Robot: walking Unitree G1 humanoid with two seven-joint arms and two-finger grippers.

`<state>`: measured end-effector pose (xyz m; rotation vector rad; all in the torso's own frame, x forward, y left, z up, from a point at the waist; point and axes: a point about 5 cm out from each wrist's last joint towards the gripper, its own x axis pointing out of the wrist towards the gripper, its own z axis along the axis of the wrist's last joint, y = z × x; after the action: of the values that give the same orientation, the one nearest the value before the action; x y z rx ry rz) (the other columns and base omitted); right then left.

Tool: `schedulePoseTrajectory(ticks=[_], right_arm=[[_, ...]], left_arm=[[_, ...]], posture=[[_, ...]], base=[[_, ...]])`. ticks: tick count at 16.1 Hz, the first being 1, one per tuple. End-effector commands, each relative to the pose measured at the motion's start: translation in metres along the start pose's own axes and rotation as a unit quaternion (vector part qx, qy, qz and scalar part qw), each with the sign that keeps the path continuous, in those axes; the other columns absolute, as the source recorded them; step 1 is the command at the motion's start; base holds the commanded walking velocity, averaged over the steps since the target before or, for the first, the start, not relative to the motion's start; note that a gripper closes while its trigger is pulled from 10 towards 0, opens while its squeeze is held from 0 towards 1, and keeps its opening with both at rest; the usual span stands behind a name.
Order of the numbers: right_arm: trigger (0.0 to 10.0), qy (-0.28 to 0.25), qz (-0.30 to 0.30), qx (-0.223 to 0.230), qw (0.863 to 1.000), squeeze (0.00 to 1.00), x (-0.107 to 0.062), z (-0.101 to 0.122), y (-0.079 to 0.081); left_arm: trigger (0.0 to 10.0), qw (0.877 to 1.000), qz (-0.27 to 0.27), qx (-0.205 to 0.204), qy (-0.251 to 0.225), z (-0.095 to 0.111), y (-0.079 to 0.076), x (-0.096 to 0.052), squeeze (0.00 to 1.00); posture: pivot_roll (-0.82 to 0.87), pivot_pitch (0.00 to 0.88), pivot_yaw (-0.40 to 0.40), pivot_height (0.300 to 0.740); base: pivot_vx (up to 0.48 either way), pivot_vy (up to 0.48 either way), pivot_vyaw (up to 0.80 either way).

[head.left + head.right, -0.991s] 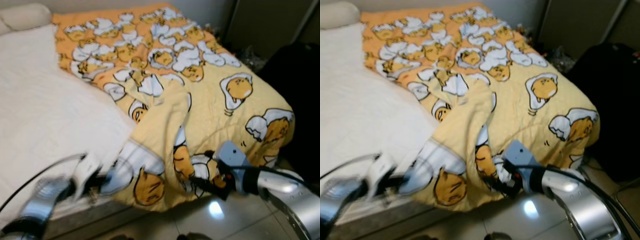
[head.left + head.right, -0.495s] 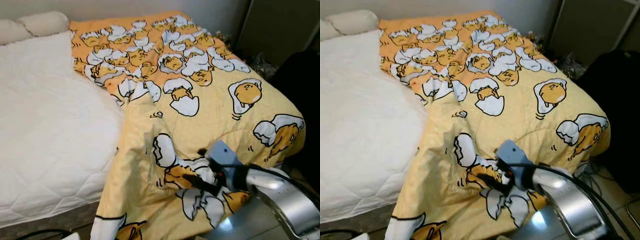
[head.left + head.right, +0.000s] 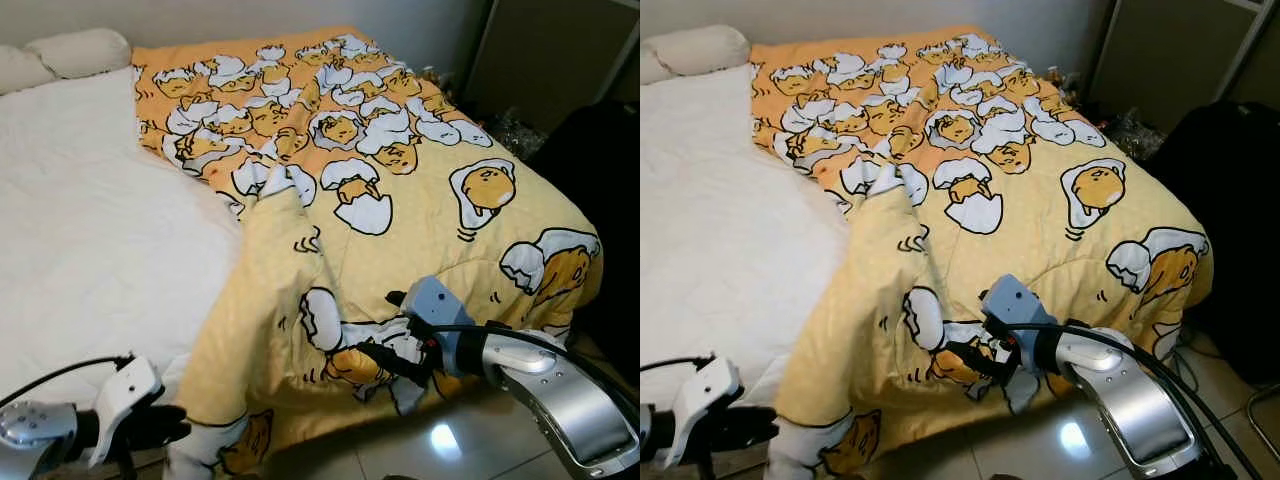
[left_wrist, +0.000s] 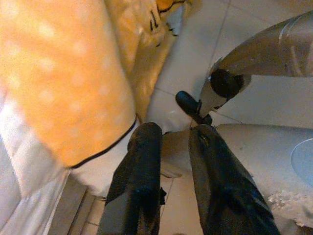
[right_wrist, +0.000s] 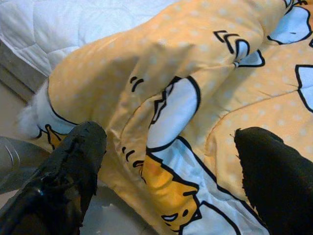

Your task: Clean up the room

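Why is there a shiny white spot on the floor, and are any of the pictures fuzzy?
In the left eye view, the spot is glare of a light on the glossy floor tiles. Both eye views look fairly sharp. In the left wrist view, the yellow blanket close to the camera is soft and out of focus. In the right wrist view, the black fingers look blurry too.

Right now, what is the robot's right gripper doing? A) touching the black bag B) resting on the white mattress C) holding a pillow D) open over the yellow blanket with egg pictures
D: the right gripper is at the foot edge of the yellow blanket, and the right wrist view shows its fingers spread wide apart over the fabric.
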<state>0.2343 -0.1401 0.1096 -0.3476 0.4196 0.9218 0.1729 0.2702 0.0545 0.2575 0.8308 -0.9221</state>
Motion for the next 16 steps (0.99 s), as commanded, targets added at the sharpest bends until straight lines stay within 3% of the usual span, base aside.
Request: schedulePoseTrajectory(ticks=[1,3,5,8,14,16], right_arm=[[10.0,0.002,0.002,0.0,1.0,0.0,0.002,-0.003,0.001],[10.0,0.0,-0.018,0.001,1.0,0.0,0.005,-0.001,0.0],[10.0,0.002,-0.027,-0.004,1.0,0.0,0.007,-0.002,0.001],[10.0,-0.007,-0.049,0.001,0.999,0.0,0.006,0.001,-0.001],[10.0,-0.022,-0.089,0.008,0.996,0.0,0.004,0.005,0.0],[10.0,-0.028,-0.1,0.013,0.994,0.0,0.003,0.009,0.0]], left_arm=[[10.0,0.999,0.019,-0.003,-0.032,0.012,0.008,0.001,1.0],[10.0,0.979,0.113,-0.053,-0.163,0.043,0.035,0.027,1.0],[10.0,0.962,0.148,-0.089,-0.211,0.058,0.046,0.045,1.0],[10.0,0.95,0.173,-0.104,-0.24,0.081,0.063,0.063,1.0],[10.0,0.95,0.18,-0.118,-0.226,0.106,0.071,0.095,1.0],[10.0,0.936,0.255,-0.128,-0.207,0.107,0.08,0.095,1.0]], posture=[[-0.09,0.0,0.028,0.74],[-0.1,0.0,0.016,0.74],[-0.12,0.0,0.024,0.74],[-0.15,0.0,0.044,0.74],[-0.21,0.0,0.063,0.74],[-0.22,0.0,0.057,0.74]], base=[[0.0,0.0,0.0],[0.0,0.0,0.0],[0.0,0.0,0.0],[0.0,0.0,0.0],[0.0,0.0,0.0],[0.0,0.0,0.0]])
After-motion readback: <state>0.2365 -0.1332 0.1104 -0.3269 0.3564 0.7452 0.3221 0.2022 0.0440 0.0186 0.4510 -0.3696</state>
